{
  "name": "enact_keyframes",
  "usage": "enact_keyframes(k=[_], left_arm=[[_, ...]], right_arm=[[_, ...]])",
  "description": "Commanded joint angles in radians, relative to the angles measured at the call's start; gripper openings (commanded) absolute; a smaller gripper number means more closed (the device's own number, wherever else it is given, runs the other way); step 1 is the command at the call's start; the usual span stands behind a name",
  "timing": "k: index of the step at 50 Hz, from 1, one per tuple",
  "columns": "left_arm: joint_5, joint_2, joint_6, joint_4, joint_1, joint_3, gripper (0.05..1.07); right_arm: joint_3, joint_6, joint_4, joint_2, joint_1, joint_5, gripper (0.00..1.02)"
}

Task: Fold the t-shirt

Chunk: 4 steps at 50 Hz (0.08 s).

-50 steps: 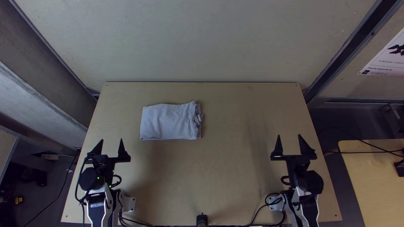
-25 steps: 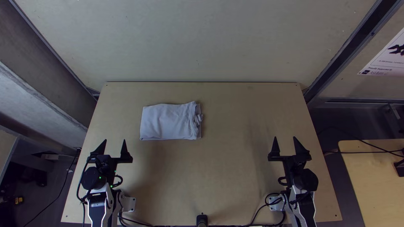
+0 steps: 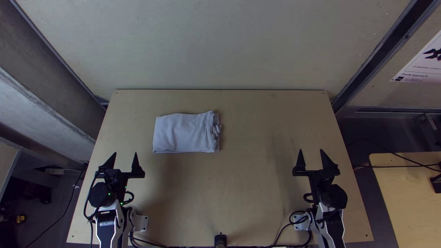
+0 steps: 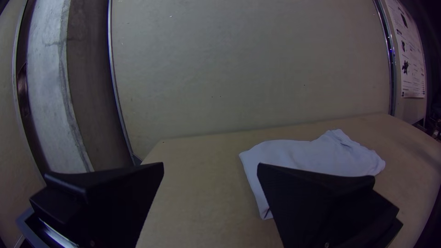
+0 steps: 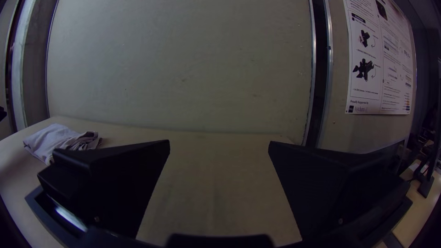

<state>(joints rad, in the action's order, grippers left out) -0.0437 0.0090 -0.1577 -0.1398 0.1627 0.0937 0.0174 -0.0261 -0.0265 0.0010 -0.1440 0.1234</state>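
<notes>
The pale grey t-shirt [image 3: 184,133] lies as a compact folded rectangle left of the table's middle, toward the far side, with small bunched folds along its right end. My left gripper [image 3: 125,155] stands open near the table's left edge, nearer than the shirt and apart from it. Over by the right edge, my right gripper [image 3: 310,152] is also open, with nothing between its fingers. In the left wrist view, the left gripper [image 4: 210,167] has one finger overlapping the view of the shirt [image 4: 294,158]. In the right wrist view, the shirt [image 5: 55,140] lies beyond one finger of the right gripper [image 5: 219,143].
Bare wooden table [image 3: 248,183] stretches between the two arms. A wall panel [image 3: 220,46] rises behind its far edge. Cables [image 3: 183,246] run along the near edge. Off to the right stands a second wooden table [image 3: 409,197], with a poster [image 3: 425,64] on the wall above.
Compared with the earliest frame, my left gripper has shifted slightly right and my right gripper slightly left, its fingers a little closer together. Since the middle frame, both arms have kept still. The shirt has not moved.
</notes>
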Motion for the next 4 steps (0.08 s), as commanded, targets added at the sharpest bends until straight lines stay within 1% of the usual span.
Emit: enact_keyframes(k=[1,4], left_arm=[[-0.010,-0.009,0.007,-0.044,-0.005,-0.035,1.03],[-0.010,-0.009,0.007,-0.044,-0.005,-0.035,1.03]], right_arm=[[-0.014,0.015,0.008,-0.004,-0.002,0.004,0.99],[-0.013,0.015,0.008,-0.004,-0.002,0.004,0.99]])
